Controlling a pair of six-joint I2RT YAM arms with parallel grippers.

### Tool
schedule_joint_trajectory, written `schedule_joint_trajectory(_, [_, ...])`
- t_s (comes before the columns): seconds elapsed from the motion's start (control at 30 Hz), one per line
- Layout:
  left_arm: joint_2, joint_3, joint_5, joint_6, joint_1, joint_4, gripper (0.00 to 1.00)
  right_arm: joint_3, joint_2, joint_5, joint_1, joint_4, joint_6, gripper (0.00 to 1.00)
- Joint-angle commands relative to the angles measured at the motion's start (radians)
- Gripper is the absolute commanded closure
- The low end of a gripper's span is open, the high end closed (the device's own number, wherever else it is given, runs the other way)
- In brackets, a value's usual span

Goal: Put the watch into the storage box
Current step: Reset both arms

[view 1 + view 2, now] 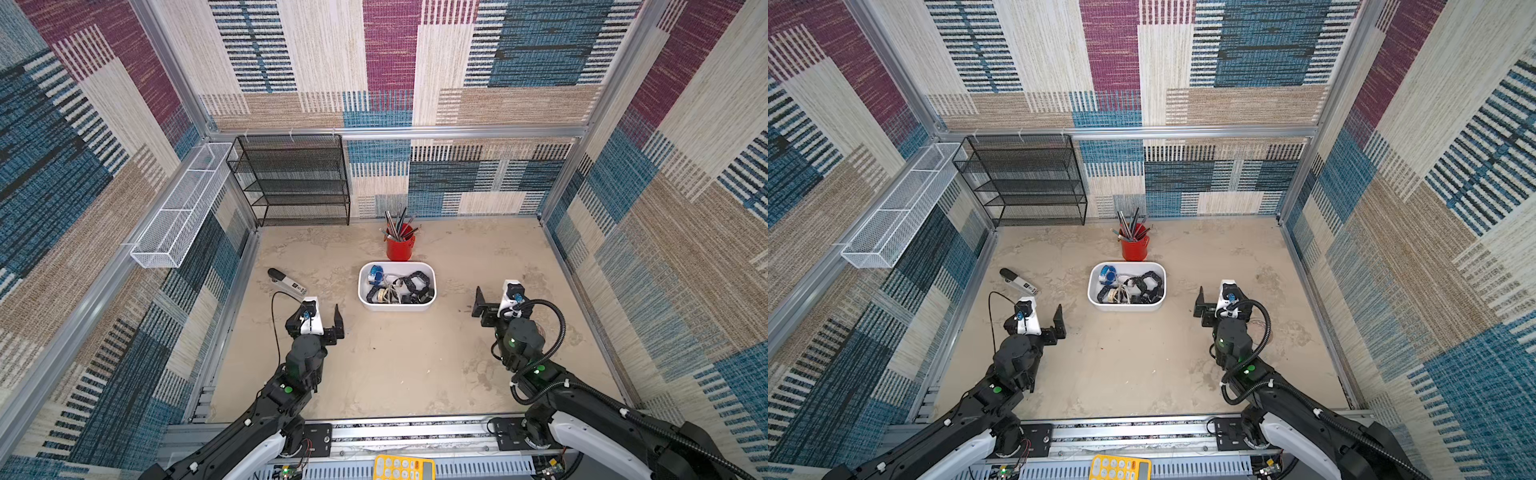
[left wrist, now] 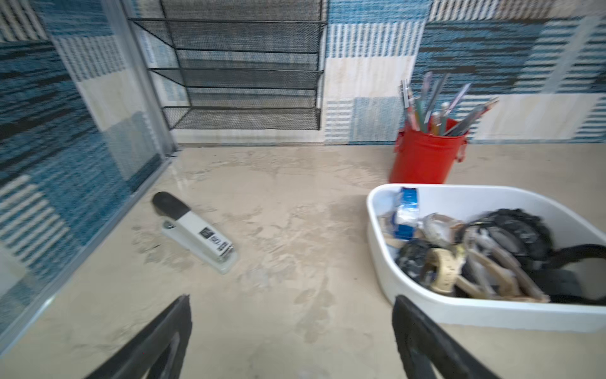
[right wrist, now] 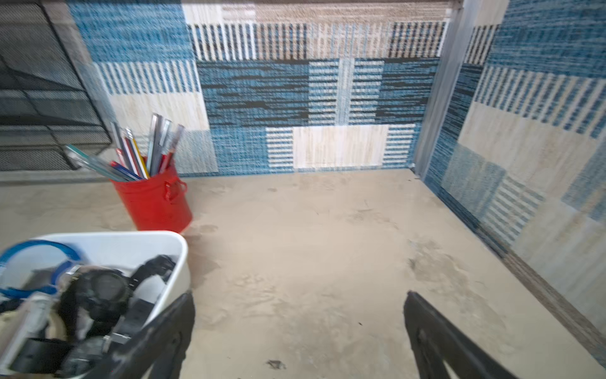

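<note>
Seems done: watches (image 1: 417,279) piled in box (image 1: 397,306) between left jaws and right jaws, both wide open, empty. Beyond left jaws only a stapler (image 1: 287,285); no loose watch seen.

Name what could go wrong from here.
The right gripper, open and empty, has one finger near the storage box; a sideways move might shove it.
A shoved box could knock the red cup just behind it.
The watches are piled; reaching in may snag straps.
</note>
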Motion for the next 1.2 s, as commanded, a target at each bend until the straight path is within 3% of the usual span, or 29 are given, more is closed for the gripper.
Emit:
schedule_joint_trajectory(0.0, [0.005,-0.003,-0.115,0.099,0.033,0.120,0.03,-0.049,0.034,0.004,-0.056,0.246,-0.080,0.00])
schedule_joint_trajectory(0.13, [0.164,0.005,-0.027,0.071,0.180,0.145,0.03,-0.051,0.212,-0.069,-0.213,0.416,-0.046,0.00])
schedule_joint_trajectory(0.2, [0.299,-0.024,0.049,0.019,0.267,0.266,0.03,-0.054,0.334,-0.103,-0.282,0.521,-0.017,0.00])
schedule_joint_trajectory(0.27, [0.451,-0.043,0.097,0.051,0.320,0.516,0.03,-0.061,0.471,-0.103,-0.324,0.673,-0.036,0.00])
schedule_joint_trajectory(0.33, [0.581,-0.006,0.166,0.087,0.358,0.611,0.02,-0.035,0.538,-0.125,-0.351,0.721,-0.066,0.01])
schedule_joint_trajectory(0.4, [0.690,0.075,0.232,0.163,0.376,0.607,0.02,-0.033,0.608,-0.201,-0.406,0.787,-0.035,0.00])
schedule_joint_trajectory(0.43, [0.748,0.113,0.277,0.141,0.412,0.573,0.02,-0.024,0.657,-0.270,-0.442,0.830,-0.032,0.00])
schedule_joint_trajectory(0.5, [0.889,0.133,0.336,0.102,0.476,0.689,0.02,0.047,0.651,-0.371,-0.454,0.663,-0.041,0.01])
schedule_joint_trajectory(0.53, [0.904,0.140,0.351,0.097,0.494,0.715,0.02,0.047,0.667,-0.401,-0.467,0.684,-0.041,0.00])
schedule_joint_trajectory(0.6, [0.825,0.193,0.386,0.046,0.517,0.463,0.02,0.034,0.662,-0.487,-0.510,0.687,-0.011,0.00])
schedule_joint_trajectory(0.67, [0.888,0.224,0.432,0.045,0.553,0.517,0.03,-0.012,0.749,-0.520,-0.524,0.879,-0.019,0.01])
schedule_joint_trajectory(0.7, [0.870,0.257,0.438,0.026,0.560,0.411,0.03,0.013,0.687,-0.529,-0.526,0.712,-0.004,0.00])
schedule_joint_trajectory(0.73, [0.849,0.296,0.449,0.010,0.567,0.300,0.03,0.006,0.717,-0.533,-0.529,0.801,-0.014,0.00])
schedule_joint_trajectory(0.77, [0.864,0.282,0.449,0.018,0.566,0.353,0.03,-0.001,0.733,-0.532,-0.528,0.828,-0.014,0.01])
schedule_joint_trajectory(0.8, [0.887,0.260,0.444,0.031,0.567,0.448,0.03,0.013,0.695,-0.533,-0.529,0.726,-0.008,0.00])
schedule_joint_trajectory(0.87, [0.856,0.281,0.442,0.011,0.567,0.343,0.00,0.001,0.716,-0.518,-0.528,0.802,-0.010,0.00])
schedule_joint_trajectory(0.97, [0.878,0.261,0.437,0.024,0.567,0.428,0.00,0.008,0.705,-0.522,-0.528,0.769,-0.010,0.00])
schedule_joint_trajectory(1.17, [0.873,0.268,0.439,0.019,0.567,0.399,0.00,0.017,0.704,-0.584,-0.532,0.741,-0.027,0.00])
